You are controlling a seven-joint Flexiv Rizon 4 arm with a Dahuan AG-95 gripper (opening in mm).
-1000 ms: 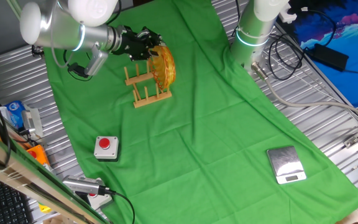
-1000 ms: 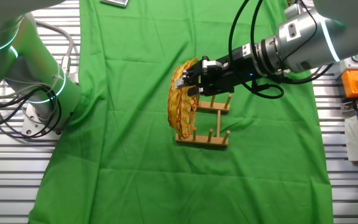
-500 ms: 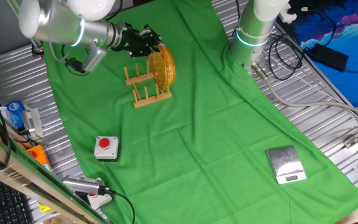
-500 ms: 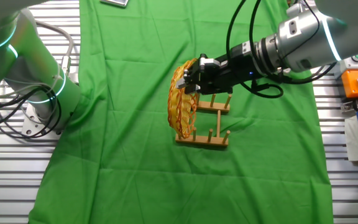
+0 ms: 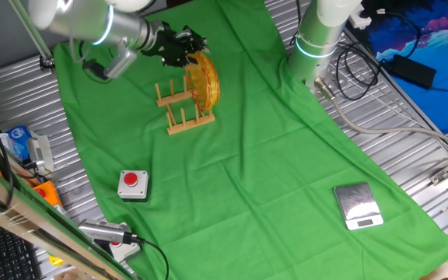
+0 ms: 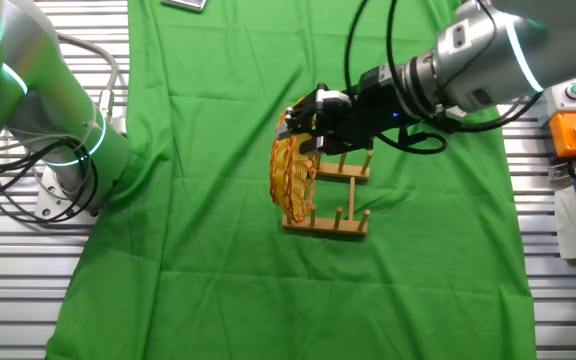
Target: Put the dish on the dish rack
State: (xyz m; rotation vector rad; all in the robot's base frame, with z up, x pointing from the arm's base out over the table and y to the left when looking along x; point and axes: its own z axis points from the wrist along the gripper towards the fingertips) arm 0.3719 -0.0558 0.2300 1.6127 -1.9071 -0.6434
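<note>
Both fixed views show the dish standing on edge in the end slot of the dish rack, its lower rim down between the end pegs and its face roughly upright, tilted a little. From the other fixed view the dish sits at the rack's far-left end, with the rest of the pegs empty beside it. The gripper is at the dish's top rim; its fingers are dark and small against the wicker, so I cannot tell whether they are closed on the rim or slightly parted and clear of it. Judged by its look, the dish is light and fairly stiff: woven wicker, shallow, with a ridged, textured surface that should give good friction and not slip in the fingers. It seems unlikely to break, but the weave could flex or catch on a peg if pushed sideways. The rim is the sensible place to hold it, pinched across its thin edge at the top, as far from the rack as possible. Being about as wide as the rack, it may tip if released while leaning.
</note>
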